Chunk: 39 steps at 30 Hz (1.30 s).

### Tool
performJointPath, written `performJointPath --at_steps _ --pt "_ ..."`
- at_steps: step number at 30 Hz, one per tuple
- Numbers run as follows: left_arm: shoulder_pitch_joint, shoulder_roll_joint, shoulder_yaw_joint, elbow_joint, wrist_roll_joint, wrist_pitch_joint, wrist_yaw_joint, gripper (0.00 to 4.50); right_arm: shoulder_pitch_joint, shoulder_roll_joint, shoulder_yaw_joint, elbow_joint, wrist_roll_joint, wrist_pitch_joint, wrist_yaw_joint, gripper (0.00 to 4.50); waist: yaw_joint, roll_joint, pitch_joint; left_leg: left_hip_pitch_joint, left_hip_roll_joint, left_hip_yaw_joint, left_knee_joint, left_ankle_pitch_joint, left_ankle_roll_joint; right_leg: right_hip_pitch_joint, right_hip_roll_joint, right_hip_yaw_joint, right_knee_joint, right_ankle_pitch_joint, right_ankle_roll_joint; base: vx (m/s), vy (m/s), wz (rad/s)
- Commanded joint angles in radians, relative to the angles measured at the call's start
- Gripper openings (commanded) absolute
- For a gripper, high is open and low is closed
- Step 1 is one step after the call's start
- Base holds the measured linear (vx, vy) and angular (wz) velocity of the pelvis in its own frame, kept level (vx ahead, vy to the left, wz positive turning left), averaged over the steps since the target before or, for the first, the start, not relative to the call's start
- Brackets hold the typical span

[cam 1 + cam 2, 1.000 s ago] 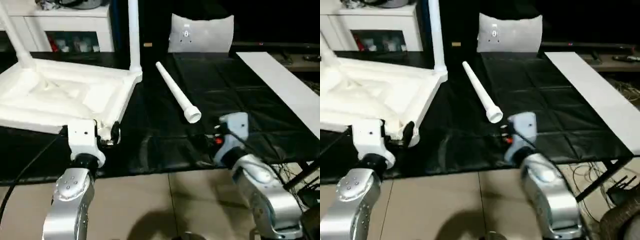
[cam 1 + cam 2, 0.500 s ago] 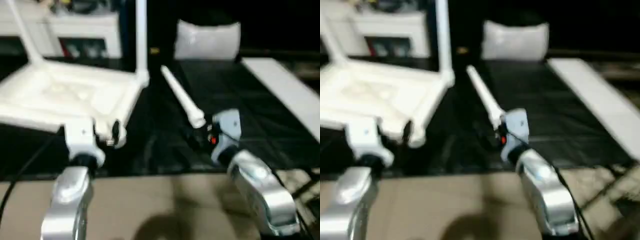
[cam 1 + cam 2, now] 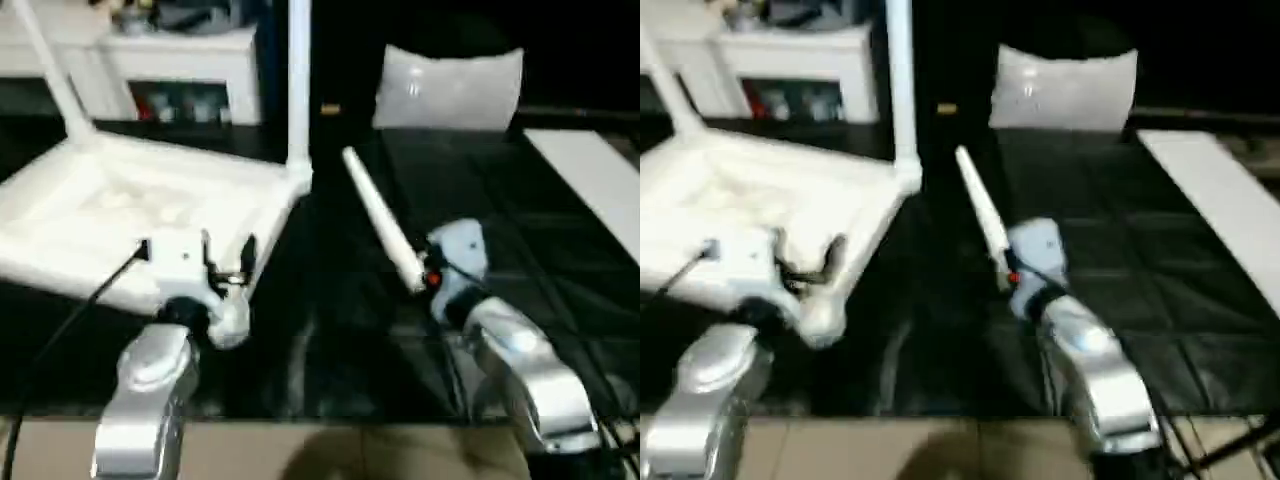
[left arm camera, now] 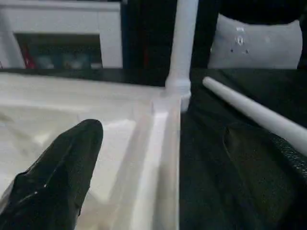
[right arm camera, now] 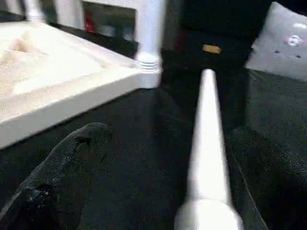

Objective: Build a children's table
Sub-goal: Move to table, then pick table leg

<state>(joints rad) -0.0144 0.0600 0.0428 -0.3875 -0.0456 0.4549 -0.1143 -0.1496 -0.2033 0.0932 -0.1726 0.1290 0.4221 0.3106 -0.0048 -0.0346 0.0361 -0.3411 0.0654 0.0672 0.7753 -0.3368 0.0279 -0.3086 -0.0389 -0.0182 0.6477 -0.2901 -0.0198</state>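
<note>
**A:** so what changed just now? The right gripper (image 3: pixel 418 272) has closed in on the loose leg (image 3: pixel 380 218). A sec ago it sat short of the leg's fat end w/ a gap, now that end is right at its fingers. In the right wrist view the leg runs straight out ahead, one black finger (image 5: pixel 62 167) on either side of it. Jaws spread wide, nothing gripped yet.

**B:** and the left gripper (image 3: pixel 228 262)? Moved up onto the near corner of the tabletop (image 3: pixel 140 205), also wide open, not holding anything afaict. Camera shifted too, so some of that is just the view.

**A:** meaning for the build: prob lining up to grab that leg. Two legs already stand up in the far corner sockets, one (image 3: pixel 298 90) on the corner nearest the loose leg, other one (image 3: pixel 55 80) on the far corner away from it.

**B:** materials: tabletop is white plastic, upside down, ribbed and recessed underneath, smooth rounded corners. Loose leg is a smooth white tube flaring to a wider collar at the near end, lying beside the tabletop on the black quilted mat (image 3: pixel 520 220). Round + slick, could roll imo.
</note>
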Motion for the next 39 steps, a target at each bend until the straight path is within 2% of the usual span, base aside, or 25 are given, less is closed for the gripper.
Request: performJointPath --at_steps 1,2,3,4,5,6,7,8,9,10,11,12,13,14,15,17,18,19,20,21,22,25,27,33,39 --pt "-0.004 0.010 0.014 0.003 0.002 0.003 0.002 4.50 -0.011 0.010 0.005 -0.007 -0.003 -0.009 -0.001 4.50 0.023 -0.001 -0.025 -0.068 0.043 0.001 -0.039 0.178 -0.016 0.082 -0.158 0.085 -0.165 -0.317 -0.220 0.137 -0.016 -0.07" --pt "-0.008 0.013 0.015 0.008 0.002 0.000 0.003 4.50 -0.025 0.003 0.001 0.007 -0.009 -0.003 -0.007 4.50 0.023 0.014 -0.024 -0.073 0.071 0.005 -0.098 0.209 0.002 0.081 -0.132 0.048 -0.179 -0.371 -0.240 0.142 0.032 -0.01" --pt "-0.011 0.015 0.015 0.011 0.003 -0.001 0.003 4.50 -0.035 -0.005 0.002 0.017 -0.015 0.005 -0.012 4.50 0.014 0.052 -0.011 -0.033 0.107 0.008 -0.171 0.115 0.010 0.068 -0.101 0.000 -0.189 -0.423 -0.210 0.137 0.102 0.01" --pt "-0.013 0.016 0.015 0.013 0.003 -0.001 0.003 4.50 -0.047 -0.010 0.001 0.028 -0.023 0.014 -0.022 4.50 -0.023 0.072 -0.006 -0.013 0.165 -0.052 -0.257 -0.155 0.010 0.058 -0.020 -0.040 -0.110 -0.370 -0.144 0.137 0.102 0.01" --pt "-0.015 0.018 0.015 0.015 0.002 -0.001 0.004 4.50 -0.062 -0.015 -0.001 0.042 -0.029 0.026 -0.033 4.50 -0.034 0.097 -0.025 0.059 0.205 -0.105 -0.276 -0.279 0.017 0.006 0.001 -0.044 -0.026 -0.288 -0.120 0.170 0.105 0.04" --pt "-0.016 0.021 0.015 0.017 -0.003 -0.007 -0.002 4.50 -0.079 -0.016 -0.009 0.054 -0.031 0.053 -0.044 4.50 -0.051 0.097 -0.055 0.117 0.227 -0.152 -0.280 -0.309 0.113 -0.037 -0.006 -0.042 0.056 -0.137 -0.054 0.185 0.057 0.05" --pt "-0.016 0.031 0.008 0.017 -0.001 -0.004 -0.010 4.50 -0.104 -0.019 -0.016 0.073 -0.044 0.087 -0.062 4.50 -0.059 0.091 -0.060 0.124 0.220 -0.155 -0.263 -0.204 0.194 -0.063 -0.009 -0.041 0.064 -0.085 -0.006 0.185 0.057 0.05" --pt "-0.016 0.042 -0.001 0.017 0.000 -0.004 -0.024 4.50 -0.128 -0.023 -0.024 0.091 -0.055 0.117 -0.076 4.50 -0.060 0.076 -0.057 0.113 0.205 -0.138 -0.231 0.097 0.317 -0.106 -0.021 -0.033 0.082 -0.012 0.060 0.131 0.041 0.02" --pt "-0.016 0.050 -0.006 0.017 0.000 -0.003 -0.033 4.50 -0.143 -0.026 -0.028 0.103 -0.063 0.135 -0.085 4.50 -0.053 0.064 -0.058 0.078 0.187 -0.101 -0.209 0.448 0.374 -0.116 -0.038 -0.016 0.065 0.096 0.107 0.092 0.023 0.06" --pt "-0.016 0.060 -0.014 0.014 -0.003 -0.003 -0.051 4.50 -0.165 -0.025 -0.038 0.118 -0.057 0.152 -0.083 4.50 -0.041 0.034 -0.068 0.045 0.148 -0.051 -0.168 0.713 0.338 -0.111 -0.075 0.026 -0.015 0.301 0.102 0.092 0.023 0.06" --pt "-0.017 0.079 -0.025 0.012 -0.006 0.002 -0.077 4.50 -0.197 -0.027 -0.050 0.136 -0.042 0.183 -0.075 4.50 -0.032 0.011 -0.070 0.004 0.103 -0.015 -0.149 0.681 0.272 -0.079 -0.101 0.049 -0.068 0.408 0.092 0.064 -0.006 0.04" --pt "-0.017 0.105 -0.040 0.008 -0.008 0.017 -0.109 4.50 -0.234 -0.031 -0.059 0.154 -0.027 0.232 -0.070 4.50 -0.019 -0.018 -0.074 -0.069 0.050 0.008 -0.131 0.469 0.182 -0.014 -0.155 0.090 -0.055 0.661 0.046 0.000 0.000 0.00" --pt "-0.017 0.123 -0.051 0.004 -0.013 0.028 -0.135 4.50 -0.259 -0.033 -0.064 0.170 -0.020 0.266 -0.066 4.50 -0.016 -0.016 -0.075 -0.070 0.064 0.005 -0.156 0.385 0.141 -0.005 -0.160 0.076 -0.056 0.716 0.022 0.000 0.000 0.00" --pt "-0.016 0.152 -0.070 -0.003 -0.024 0.048 -0.178 4.50 -0.298 -0.038 -0.070 0.197 -0.010 0.312 -0.062 4.50 -0.011 -0.008 -0.084 -0.056 0.076 0.008 -0.173 0.300 0.071 0.006 -0.130 0.051 -0.045 0.736 -0.034 0.010 -0.065 -0.02" --pt "-0.014 0.174 -0.084 -0.011 -0.033 0.058 -0.211 4.50 -0.323 -0.044 -0.069 0.217 -0.004 0.350 -0.055 4.50 -0.014 -0.004 -0.080 -0.054 0.081 0.009 -0.183 0.272 0.053 0.005 -0.117 0.042 -0.046 0.694 -0.067 0.000 0.000 0.00" --pt "-0.012 0.218 -0.107 -0.033 -0.054 0.080 -0.270 4.50 -0.379 -0.058 -0.060 0.267 0.013 0.461 -0.030 4.50 -0.018 0.024 -0.058 -0.036 0.117 0.005 -0.211 0.135 0.003 -0.008 -0.094 0.025 -0.062 0.303 -0.208 -0.012 -0.026 -0.02" --pt "-0.013 0.236 -0.114 -0.046 -0.069 0.095 -0.295 4.50 -0.409 -0.063 -0.058 0.303 0.020 0.485 -0.016 4.50 -0.016 0.026 -0.050 -0.028 0.131 0.009 -0.219 0.062 -0.018 -0.014 -0.091 0.025 -0.072 0.175 -0.236 -0.064 -0.034 -0.03" --pt "-0.018 0.259 -0.122 -0.062 -0.089 0.117 -0.327 4.50 -0.450 -0.062 -0.069 0.363 0.028 0.510 -0.001 4.50 -0.014 0.028 -0.045 -0.020 0.134 0.012 -0.220 0.008 -0.031 -0.025 -0.089 0.026 -0.075 0.115 -0.246 0.000 0.000 0.00" --pt "-0.024 0.277 -0.128 -0.074 -0.103 0.132 -0.353 4.50 -0.483 -0.062 -0.076 0.414 0.026 0.523 0.006 4.50 -0.016 0.023 -0.033 -0.014 0.134 0.018 -0.225 -0.124 -0.056 -0.034 -0.091 0.028 -0.084 -0.042 -0.255 -0.075 -0.011 0.06" --pt "-0.024 0.277 -0.128 -0.074 -0.103 0.132 -0.353 4.50 -0.483 -0.062 -0.076 0.414 0.026 0.523 0.006 4.50 -0.018 0.022 -0.028 -0.014 0.133 0.021 -0.229 -0.189 -0.074 -0.037 -0.093 0.028 -0.091 -0.131 -0.246 -0.083 -0.010 0.04" --pt "-0.032 0.297 -0.139 -0.080 -0.110 0.142 -0.382 4.50 -0.518 -0.062 -0.084 0.483 0.008 0.502 -0.008 4.50 -0.014 0.016 -0.025 -0.002 0.136 0.030 -0.227 -0.279 -0.118 -0.055 -0.098 0.030 -0.108 -0.299 -0.194 -0.083 -0.010 0.04" --pt "-0.049 0.338 -0.164 -0.094 -0.130 0.174 -0.430 4.50 -0.590 -0.055 -0.095 0.623 0.009 0.511 -0.005 4.16 -0.013 0.018 -0.026 -0.008 0.134 0.034 -0.229 -0.279 -0.137 -0.058 -0.098 0.030 -0.109 -0.339 -0.161 -0.071 -0.008 0.03" --pt "-0.053 0.349 -0.169 -0.100 -0.135 0.184 -0.439 4.50 -0.608 -0.055 -0.091 0.655 0.011 0.521 0.003 4.11 -0.011 0.018 -0.028 -0.019 0.137 0.035 -0.235 -0.254 -0.143 -0.054 -0.097 0.029 -0.106 -0.305 -0.151 -0.029 -0.001 -0.03" --pt "-0.060 0.361 -0.177 -0.128 -0.160 0.237 -0.452 4.50 -0.665 -0.068 -0.052 0.781 -0.001 0.536 0.047 3.61 -0.010 0.011 -0.033 -0.026 0.138 0.046 -0.230 -0.197 -0.122 -0.050 -0.101 0.025 -0.105 -0.283 -0.167 0.000 0.000 0.00" --pt "-0.055 0.379 -0.189 -0.156 -0.200 0.261 -0.490 4.50 -0.700 -0.075 -0.056 0.873 0.007 0.535 0.088 3.05 -0.007 0.016 -0.038 -0.031 0.146 0.057 -0.228 -0.114 -0.111 -0.044 -0.097 0.020 -0.094 -0.177 -0.199 0.000 0.000 0.00"
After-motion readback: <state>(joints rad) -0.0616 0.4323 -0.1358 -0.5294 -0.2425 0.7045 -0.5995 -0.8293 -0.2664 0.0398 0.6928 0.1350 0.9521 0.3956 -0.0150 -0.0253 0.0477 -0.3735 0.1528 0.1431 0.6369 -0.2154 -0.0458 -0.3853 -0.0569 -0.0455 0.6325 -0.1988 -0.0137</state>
